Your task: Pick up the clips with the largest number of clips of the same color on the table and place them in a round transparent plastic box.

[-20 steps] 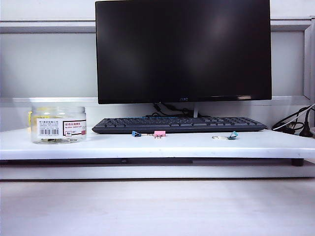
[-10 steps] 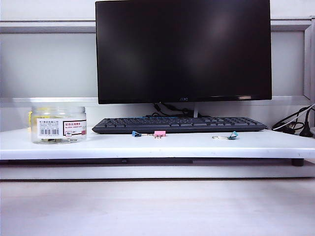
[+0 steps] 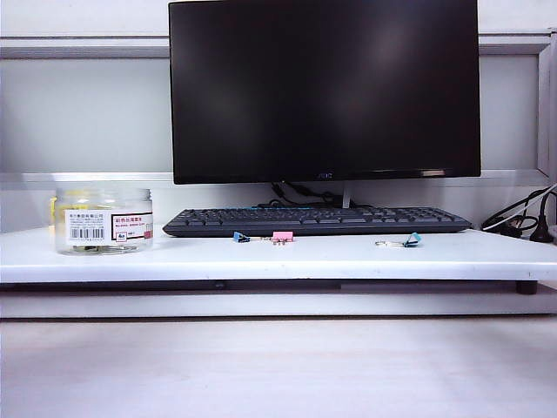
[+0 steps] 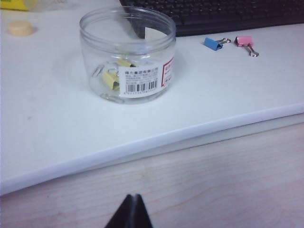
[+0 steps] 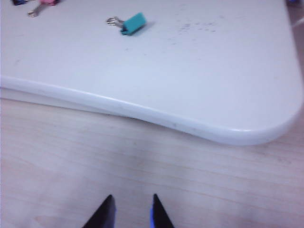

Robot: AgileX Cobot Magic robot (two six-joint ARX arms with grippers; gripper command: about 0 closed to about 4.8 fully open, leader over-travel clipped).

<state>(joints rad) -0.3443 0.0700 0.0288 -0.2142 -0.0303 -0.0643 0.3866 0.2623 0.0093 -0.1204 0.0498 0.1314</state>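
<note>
I see yellow clips [image 4: 112, 78] inside the jar [image 4: 127, 53]; left gripper [image 4: 134, 211] jaws pressed together, right gripper [image 5: 130, 212] jaws slightly spread, both empty over the counter [image 4: 47, 123]

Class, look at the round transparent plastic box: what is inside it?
Yellow clips lie on the bottom of the round transparent plastic box; at least two show. The barcode label covers part, so an exact count is impossible.

Office desk (monitor [image 3: 324, 87], keyboard [image 3: 318, 220]).
</note>
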